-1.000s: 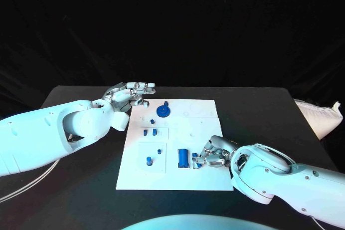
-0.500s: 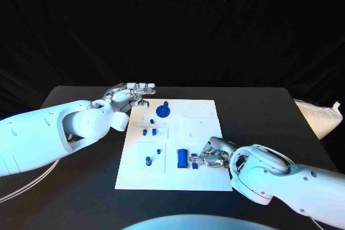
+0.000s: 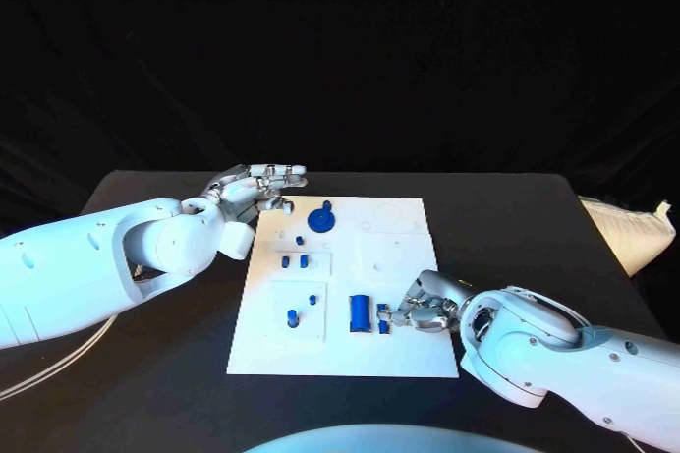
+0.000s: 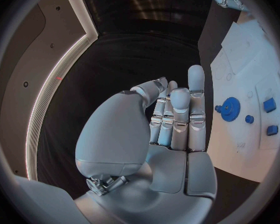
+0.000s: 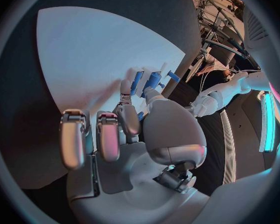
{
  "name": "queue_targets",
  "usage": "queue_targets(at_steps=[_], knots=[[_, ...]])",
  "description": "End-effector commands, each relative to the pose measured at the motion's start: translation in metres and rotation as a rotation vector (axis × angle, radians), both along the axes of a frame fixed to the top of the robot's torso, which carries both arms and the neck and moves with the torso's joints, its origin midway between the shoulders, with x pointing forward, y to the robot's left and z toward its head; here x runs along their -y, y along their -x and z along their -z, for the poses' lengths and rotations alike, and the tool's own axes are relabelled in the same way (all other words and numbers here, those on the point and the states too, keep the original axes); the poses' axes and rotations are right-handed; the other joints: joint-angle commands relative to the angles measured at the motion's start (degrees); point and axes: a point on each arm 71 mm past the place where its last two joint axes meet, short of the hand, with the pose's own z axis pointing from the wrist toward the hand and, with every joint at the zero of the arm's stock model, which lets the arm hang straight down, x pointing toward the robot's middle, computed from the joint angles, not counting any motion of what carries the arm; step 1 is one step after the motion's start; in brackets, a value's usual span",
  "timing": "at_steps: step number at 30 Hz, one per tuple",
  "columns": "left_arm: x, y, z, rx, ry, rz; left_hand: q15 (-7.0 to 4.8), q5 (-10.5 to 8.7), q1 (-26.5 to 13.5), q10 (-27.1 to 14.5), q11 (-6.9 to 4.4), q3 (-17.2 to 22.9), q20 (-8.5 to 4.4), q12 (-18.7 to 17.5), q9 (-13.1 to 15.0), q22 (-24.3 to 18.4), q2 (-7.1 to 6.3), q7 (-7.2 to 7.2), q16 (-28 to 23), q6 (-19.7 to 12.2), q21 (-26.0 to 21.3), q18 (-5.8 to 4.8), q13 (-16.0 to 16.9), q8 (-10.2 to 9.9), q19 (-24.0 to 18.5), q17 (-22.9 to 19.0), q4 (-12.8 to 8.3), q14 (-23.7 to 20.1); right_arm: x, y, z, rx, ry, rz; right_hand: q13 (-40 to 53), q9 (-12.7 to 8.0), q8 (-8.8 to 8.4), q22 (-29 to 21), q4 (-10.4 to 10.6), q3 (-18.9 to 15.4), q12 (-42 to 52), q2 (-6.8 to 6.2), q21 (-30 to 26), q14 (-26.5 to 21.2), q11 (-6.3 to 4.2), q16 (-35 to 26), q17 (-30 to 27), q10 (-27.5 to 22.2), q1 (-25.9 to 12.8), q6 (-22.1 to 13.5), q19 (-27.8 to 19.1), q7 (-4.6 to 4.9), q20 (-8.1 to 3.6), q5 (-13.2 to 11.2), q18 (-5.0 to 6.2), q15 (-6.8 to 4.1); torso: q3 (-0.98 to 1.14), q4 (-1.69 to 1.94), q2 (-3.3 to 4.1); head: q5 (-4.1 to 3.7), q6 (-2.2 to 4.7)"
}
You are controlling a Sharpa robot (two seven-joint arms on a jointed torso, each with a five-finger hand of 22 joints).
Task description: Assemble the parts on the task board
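The white task board (image 3: pixel 404 247) lies in the middle of the table. On it are a blue gear (image 3: pixel 323 218), several small blue parts (image 3: pixel 291 261) and a long blue block (image 3: pixel 362 312). My right hand (image 3: pixel 423 309) hovers over the board's near right part. Its thumb and a finger pinch a small blue part (image 3: pixel 384 317) right beside the block; the same part (image 5: pixel 154 79) appears at the fingertips (image 5: pixel 125 87) in the right wrist view. My left hand (image 3: pixel 260 188) hovers by the board's far left corner, fingers extended and holding nothing; the gear (image 4: pixel 230 106) lies beyond them.
The black table (image 3: pixel 170 374) runs wide on both sides of the board. A white bag (image 3: pixel 626 229) sits at the table's right edge. My bulky left forearm (image 3: pixel 99 266) hangs over the table's left part.
My right hand has shifted very slightly at the small blue part beside the block. The left hand has stayed in place.
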Motion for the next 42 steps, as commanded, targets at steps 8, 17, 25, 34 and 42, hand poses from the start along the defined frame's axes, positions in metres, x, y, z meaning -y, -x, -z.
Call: queue_targets(at_steps=[8, 17, 25, 34, 42], knots=[[-0.002, -0.002, 0.002, 0.016, 0.004, -0.003, 0.18, 0.19, -0.4, -0.7, 0.12, -0.2, 0.09, 0.6, -0.1, -0.1, 0.53, 0.06, -0.7, -0.4, -0.5, 1.05, -0.1, 0.4, -0.5, -0.9, -0.4, -0.8, 0.025, -0.022, -0.018, 0.045, -0.363, 0.046, 0.9, -1.9, -4.49, 5.7, -4.2, -1.8, -8.6, -0.18, -2.4, 4.9, 2.5, -1.8, 10.1, 0.0, 9.9, -8.6, 1.7, 3.35, 1.24, 1.3, -0.18, 1.92, -0.06, -0.4, -0.7, -0.2, 0.8], [-0.002, -0.01, 0.016, 0.019, 0.029, -0.053, 1.02, -1.48, -3.8, -1.8, 0.32, -4.7, 1.24, 1.2, -0.1, -4.6, 0.31, -0.42, -13.4, -0.9, -8.0, 1.05, -0.6, 0.9, -7.9, -12.1, 1.5, -11.0, 0.057, -0.075, -0.03, 0.08, -0.727, 0.224, -11.7, -4.3, -4.5, -5.8, -9.0, -1.3, -32.2, 0.89, -12.7, 1.6, 3.71, -11.7, -2.6, -8.1, 18.3, -12.1, -4.2, 4.92, 2.53, -1.4, 2.58, 2.98, -0.13, -0.97, -3.14, -0.6, 2.08], [-0.003, -0.014, 0.027, 0.008, 0.033, -0.078, 1.58, -1.44, -2.4, -1.5, 0.62, -7.1, 1.87, 1.0, -0.1, -10.2, 1.68, -0.02, -24.6, -0.6, -13.8, 1.15, -0.7, 1.2, -8.4, -18.4, 1.2, -9.0, 0.05, -0.085, -0.038, 0.231, -0.55, 0.093, -7.6, -4.4, -1.85, 0.4, -12.0, -1.1, -21.7, 0.19, -7.4, 4.0, 2.65, -6.1, 4.7, -3.9, 21.0, -7.8, -0.4, 3.53, 2.01, -3.5, 1.05, 2.23, -0.09, -0.93, -4.22, -0.36, 2.28], [-0.002, -0.014, 0.03, 0.001, 0.038, -0.076, 1.34, -1.34, -1.6, -1.1, 0.53, -7.7, 1.56, 1.0, -0.1, -10.9, 2.16, 0.11, -25.4, -0.2, -14.0, 1.17, -0.7, 1.3, -6.9, -18.8, 0.7, -7.0, 0.01, -0.055, -0.027, 0.246, -0.236, -0.081, -0.2, -0.4, 4.54, 4.4, -11.9, -4.0, -7.5, 0.12, -3.8, 4.8, 0.5, -3.1, 8.6, 0.2, 18.4, -4.1, 1.6, 0.85, 0.3, -8.2, 0.11, 0.43, -0.1, -0.75, -4.32, -0.24, 1.53], [0.0, -0.013, 0.03, -0.001, 0.042, -0.068, 1.23, -1.28, -1.4, -0.9, 0.47, -7.9, 1.44, 1.1, -0.1, -11.0, 2.29, 0.09, -25.3, -0.1, -13.8, 1.16, -0.7, 1.4, -6.4, -18.7, 0.5, -6.4, -0.007, -0.038, -0.018, 0.286, -0.118, -0.102, 5.6, 9.9, 14.73, 6.7, -12.6, -6.1, 3.4, 1.04, -2.0, 5.1, -0.8, -1.8, 10.4, 2.5, 17.9, -7.8, 2.4, -0.69, -0.76, -8.4, -0.39, -0.69, -0.04, -0.72, -4.16, 0.02, 0.92]])
